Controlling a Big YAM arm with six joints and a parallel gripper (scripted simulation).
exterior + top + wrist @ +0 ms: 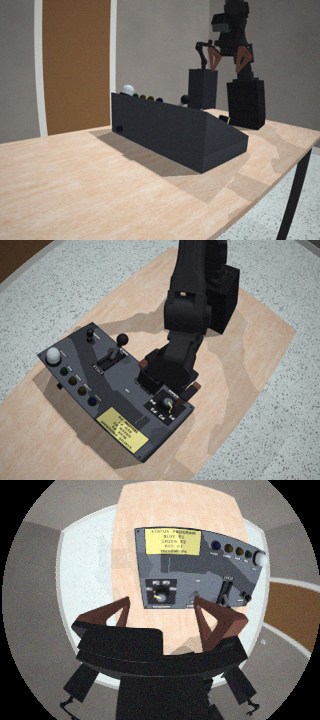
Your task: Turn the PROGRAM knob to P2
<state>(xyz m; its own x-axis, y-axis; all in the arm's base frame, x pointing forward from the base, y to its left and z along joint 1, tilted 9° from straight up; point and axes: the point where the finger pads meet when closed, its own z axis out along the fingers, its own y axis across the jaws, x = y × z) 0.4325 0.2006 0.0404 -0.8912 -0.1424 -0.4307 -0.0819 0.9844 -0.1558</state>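
From above, my own arm [191, 304] blocks part of the console [77, 343] near the PROGRAM label (only its last letters show). Small labels beside the lamps [72, 380] blur past reading. In the exterior view the console's back hides its whole panel.

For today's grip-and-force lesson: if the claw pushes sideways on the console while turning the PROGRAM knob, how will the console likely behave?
The console is probably stiff: a solid, wedge-shaped box. It stands loose on the table, so a sideways push may slide it. Its back is tall, so a high push might tip it. The PROGRAM knob sits near a corner, so off-centre force could swivel it.
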